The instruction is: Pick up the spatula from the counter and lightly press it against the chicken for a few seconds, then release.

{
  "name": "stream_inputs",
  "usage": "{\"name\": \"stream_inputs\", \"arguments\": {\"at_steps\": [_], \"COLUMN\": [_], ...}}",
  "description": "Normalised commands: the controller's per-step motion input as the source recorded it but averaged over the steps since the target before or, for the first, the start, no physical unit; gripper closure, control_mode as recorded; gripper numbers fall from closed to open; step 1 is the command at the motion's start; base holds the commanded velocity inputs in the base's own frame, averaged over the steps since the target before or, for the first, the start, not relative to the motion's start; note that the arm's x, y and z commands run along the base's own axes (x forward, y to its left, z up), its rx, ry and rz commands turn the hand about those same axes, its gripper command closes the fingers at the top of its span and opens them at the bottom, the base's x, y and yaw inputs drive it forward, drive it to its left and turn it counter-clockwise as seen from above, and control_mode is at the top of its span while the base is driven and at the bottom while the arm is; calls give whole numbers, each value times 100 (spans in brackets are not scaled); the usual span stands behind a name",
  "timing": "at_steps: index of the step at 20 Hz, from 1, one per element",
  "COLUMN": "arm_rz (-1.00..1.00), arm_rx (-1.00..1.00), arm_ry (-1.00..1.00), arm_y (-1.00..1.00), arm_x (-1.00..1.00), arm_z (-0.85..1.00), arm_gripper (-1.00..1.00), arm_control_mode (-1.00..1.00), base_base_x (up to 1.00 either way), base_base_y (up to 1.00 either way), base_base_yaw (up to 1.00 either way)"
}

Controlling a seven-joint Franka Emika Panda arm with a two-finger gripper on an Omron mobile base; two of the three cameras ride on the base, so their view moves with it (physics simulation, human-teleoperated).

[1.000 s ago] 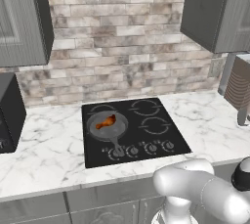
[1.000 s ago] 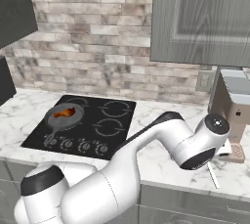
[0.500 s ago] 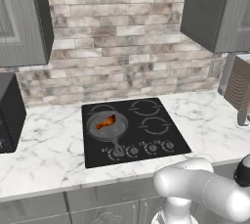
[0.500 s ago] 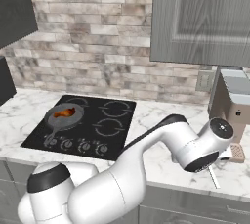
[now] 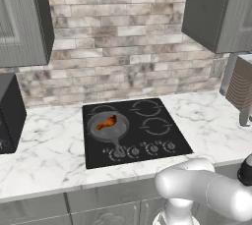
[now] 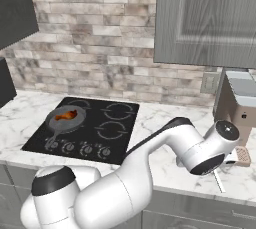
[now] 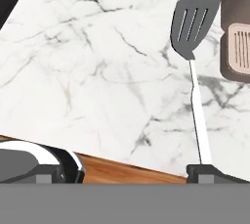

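Lying flat on the counter (image 7: 97, 71), the spatula (image 7: 194, 25) reaches its handle toward one fingertip (image 7: 215, 173) of the wide-apart gripper (image 7: 134, 171).

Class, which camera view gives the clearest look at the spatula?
The hand view: the spatula lies on the counter, slotted head and handle plain. The right base view catches its handle end beneath the arm.

White rounded arm (image 6: 117, 188), seemingly black joint caps (image 6: 53, 181)

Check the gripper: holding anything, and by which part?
Nothing held. The gripper is open; the spatula lies flat on the counter, its handle end near one fingertip, not clamped.
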Motion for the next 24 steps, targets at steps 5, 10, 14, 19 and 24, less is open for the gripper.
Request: {"name": "stream_inputs", "arguments": {"at_steps": [5,10,14,19,24], "arm_rz": [0,0,0,0,0], "arm_rx": [0,0,0,0,0], "arm_ry": [3,1,0,0,0], "arm_y": [0,0,0,-1,-5], "arm_x": [2,1,1,4,5], "arm_z": [-10,-10,-6,-4,-4], "arm_gripper": [-100,-100,-100,-100,-100], "arm_control_mode": [-100,-100,-100,-100,-100], "base_base_x": [0,0,0,0,0], "base_base_y": [0,0,0,0,0], "base_base_yaw": [0,0,0,0,0]}}
